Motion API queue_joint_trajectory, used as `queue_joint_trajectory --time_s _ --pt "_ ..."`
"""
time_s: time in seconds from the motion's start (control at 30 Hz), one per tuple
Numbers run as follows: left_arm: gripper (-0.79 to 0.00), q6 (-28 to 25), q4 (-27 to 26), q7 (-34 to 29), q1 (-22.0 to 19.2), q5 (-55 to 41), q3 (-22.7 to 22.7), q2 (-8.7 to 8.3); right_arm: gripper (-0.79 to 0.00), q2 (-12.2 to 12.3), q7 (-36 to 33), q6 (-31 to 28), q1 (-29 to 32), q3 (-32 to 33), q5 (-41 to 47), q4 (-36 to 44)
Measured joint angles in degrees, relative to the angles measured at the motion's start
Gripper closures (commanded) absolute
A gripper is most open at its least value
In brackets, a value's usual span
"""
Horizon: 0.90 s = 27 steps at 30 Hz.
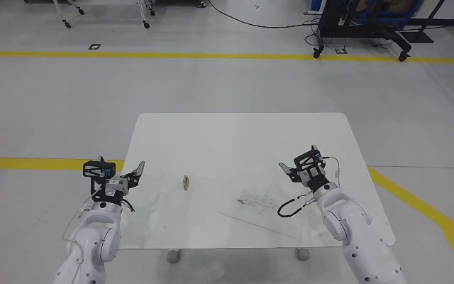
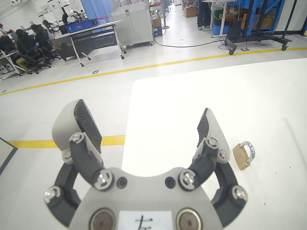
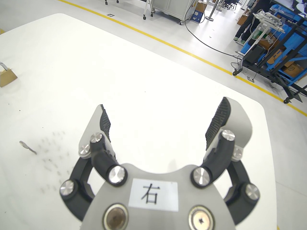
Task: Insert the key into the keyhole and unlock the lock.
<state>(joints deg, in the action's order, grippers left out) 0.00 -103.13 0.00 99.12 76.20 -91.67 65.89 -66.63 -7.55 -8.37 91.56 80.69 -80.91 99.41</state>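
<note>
Nothing is in hand yet as we face the worktop (image 1: 248, 142). Our left tool (image 2: 144, 111) hangs at the worktop's left edge, about midway along it, its fingers spread wide apart and holding nothing. Our right tool (image 3: 163, 106) hangs over the right part of the worktop, about midway between the near and far edges, and it too is spread wide and empty.

The brass lock (image 2: 243, 155) stands upright on the worktop just inside the left edge, beside our left tool but clear of it. Its silver shackle looks seated in the body, so we judge the lock to be fastened. We cannot make out the keyhole from any angle we have.

The key (image 3: 27, 146) lies flat nearer the middle of the near edge, between the lock and our right tool and touching neither. It rests at the rim of a patch of small dark scuff marks (image 3: 52, 149). Key and lock lie well apart.

By our reading, the task stands at its very start. No step shows as done: the key is not picked up, the lock is not steadied, and nothing has been inserted or turned. Everything is left to do. We expect the right tool to take the key and the left tool to take the lock, as each lies on that tool's side. The thin key, flat on the surface, looks to us the harder of the two to lift.
</note>
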Motion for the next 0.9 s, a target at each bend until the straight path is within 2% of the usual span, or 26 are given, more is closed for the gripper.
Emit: queue_joint_trajectory --time_s 0.37,0.57,0.77,0.9 --pt "-0.785 0.0 0.0 0.0 0.0 0.0 0.0 0.0 -0.785 -0.03 -0.1 -0.36 0.01 -0.34 0.22 -0.2" --pt "-0.785 0.0 0.0 0.0 0.0 0.0 0.0 0.0 -0.785 -0.59 -4.14 -11.34 -4.36 -6.53 4.98 -4.95" --pt "-0.785 0.0 0.0 0.0 0.0 0.0 0.0 0.0 -0.785 -1.4 -6.22 -16.79 -9.01 -12.1 8.3 -9.52" --pt "-0.785 0.0 0.0 0.0 0.0 0.0 0.0 0.0 -0.785 -1.23 -7.38 -26.18 -11.15 -13.08 12.26 -12.09"
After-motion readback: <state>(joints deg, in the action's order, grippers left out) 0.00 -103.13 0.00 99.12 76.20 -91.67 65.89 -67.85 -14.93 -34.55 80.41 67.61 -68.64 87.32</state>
